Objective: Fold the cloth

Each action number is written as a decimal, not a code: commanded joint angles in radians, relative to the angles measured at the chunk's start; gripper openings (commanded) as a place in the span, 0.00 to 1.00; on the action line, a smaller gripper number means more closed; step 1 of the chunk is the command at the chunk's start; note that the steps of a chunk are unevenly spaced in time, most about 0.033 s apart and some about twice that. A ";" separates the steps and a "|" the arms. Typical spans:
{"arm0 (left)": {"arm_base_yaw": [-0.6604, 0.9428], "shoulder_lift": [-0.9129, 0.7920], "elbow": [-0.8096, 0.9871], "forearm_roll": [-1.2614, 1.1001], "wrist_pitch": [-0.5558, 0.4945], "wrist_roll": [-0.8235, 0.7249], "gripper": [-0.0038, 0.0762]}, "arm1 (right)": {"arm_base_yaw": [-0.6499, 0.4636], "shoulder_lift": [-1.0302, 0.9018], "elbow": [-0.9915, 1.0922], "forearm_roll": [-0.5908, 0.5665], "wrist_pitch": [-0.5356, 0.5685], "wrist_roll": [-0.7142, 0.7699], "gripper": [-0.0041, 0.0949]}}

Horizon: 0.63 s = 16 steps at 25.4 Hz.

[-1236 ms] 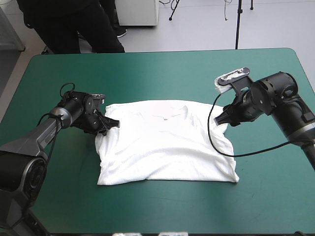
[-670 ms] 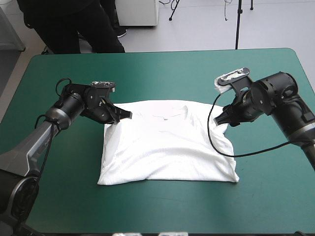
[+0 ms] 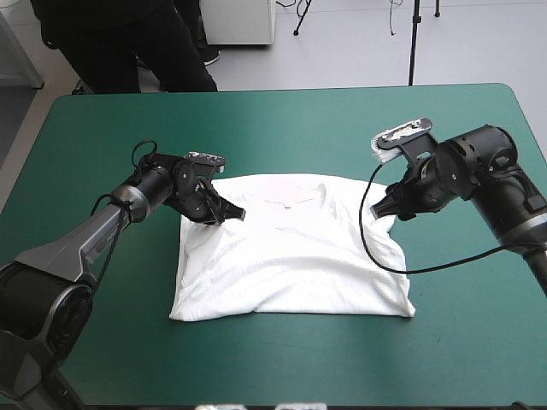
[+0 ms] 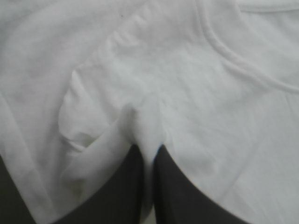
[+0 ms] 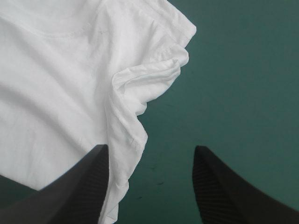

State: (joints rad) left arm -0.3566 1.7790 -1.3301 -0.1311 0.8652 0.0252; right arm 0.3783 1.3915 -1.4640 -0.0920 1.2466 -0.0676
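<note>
The white T-shirt (image 3: 291, 252) lies spread flat at the middle of the teal-green bench (image 3: 282, 128), collar toward the far edge. The left gripper (image 4: 152, 151) is at its left shoulder, black fingers all but closed on a pinched ridge of cloth. The right gripper (image 5: 150, 151) hangs at the shirt's right edge, fingers wide apart and holding nothing, one over the cloth and one over the bare cover.

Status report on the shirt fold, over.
Left hand shut on the T-shirt, over its body. Right hand open at a sleeve edge. Shirt mostly flat. Nothing seen in the way.
</note>
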 commanded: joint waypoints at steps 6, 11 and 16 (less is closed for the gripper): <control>-0.004 -0.085 -0.033 -0.012 0.142 0.014 0.83 | 0.001 -0.089 -0.026 -0.008 -0.013 -0.012 0.56; -0.004 -0.208 -0.033 -0.002 0.201 -0.007 0.83 | 0.001 -0.124 -0.026 -0.003 0.002 -0.001 0.56; -0.022 -0.342 -0.033 0.097 0.299 -0.129 0.83 | 0.001 -0.158 -0.026 0.005 0.002 0.022 0.56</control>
State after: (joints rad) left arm -0.3604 1.5370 -1.3301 -0.0827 1.1126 -0.0372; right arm 0.3783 1.2769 -1.4640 -0.0887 1.2487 -0.0556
